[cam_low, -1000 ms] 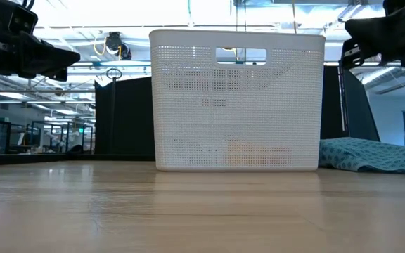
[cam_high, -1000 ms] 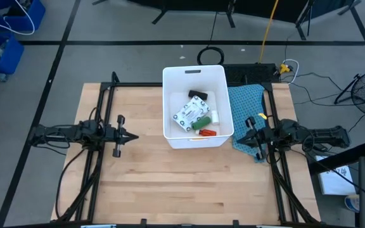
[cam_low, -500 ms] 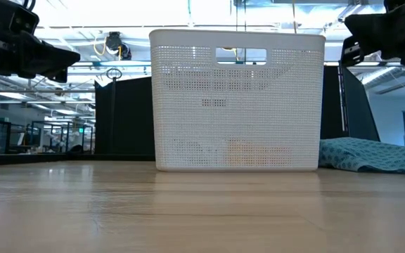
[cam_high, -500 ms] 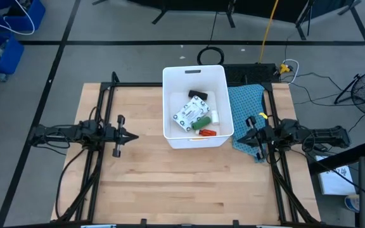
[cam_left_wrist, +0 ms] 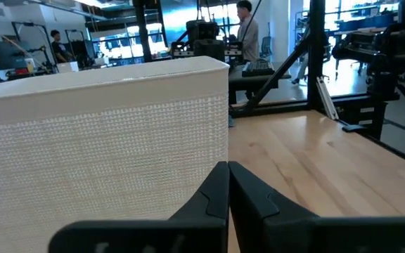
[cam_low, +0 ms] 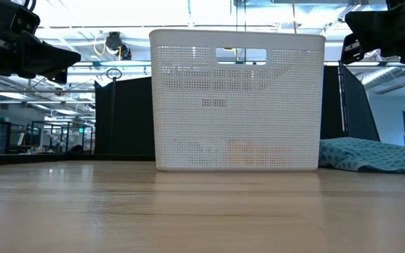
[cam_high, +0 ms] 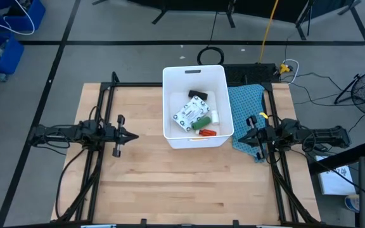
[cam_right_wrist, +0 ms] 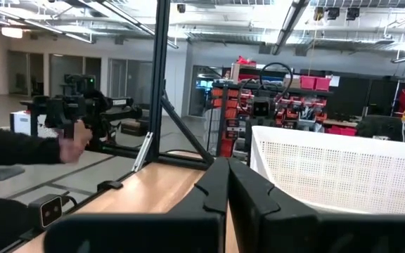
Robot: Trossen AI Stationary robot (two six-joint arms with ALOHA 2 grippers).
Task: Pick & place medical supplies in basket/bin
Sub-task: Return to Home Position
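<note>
The white bin (cam_high: 195, 74) stands at the table's far middle; its perforated wall (cam_low: 238, 98) fills the low view. Inside lie the white packet with green print (cam_high: 190, 113), the green stick (cam_high: 199, 122), a red piece (cam_high: 206, 132), a black piece (cam_high: 197, 95) and a small white piece (cam_high: 215, 116). My left gripper (cam_high: 134, 136) hovers shut, left of the bin, fingertips together in its wrist view (cam_left_wrist: 228, 166). My right gripper (cam_high: 237, 137) hovers shut just right of the bin, above the cloth, fingertips together (cam_right_wrist: 228, 163).
A blue-green cloth (cam_high: 244, 101) lies crumpled at the table's right far side, beside the bin and under my right arm. Black frame rails run along both table sides. People show in the room beyond the table in the wrist views. Bare wood lies near the bin's front.
</note>
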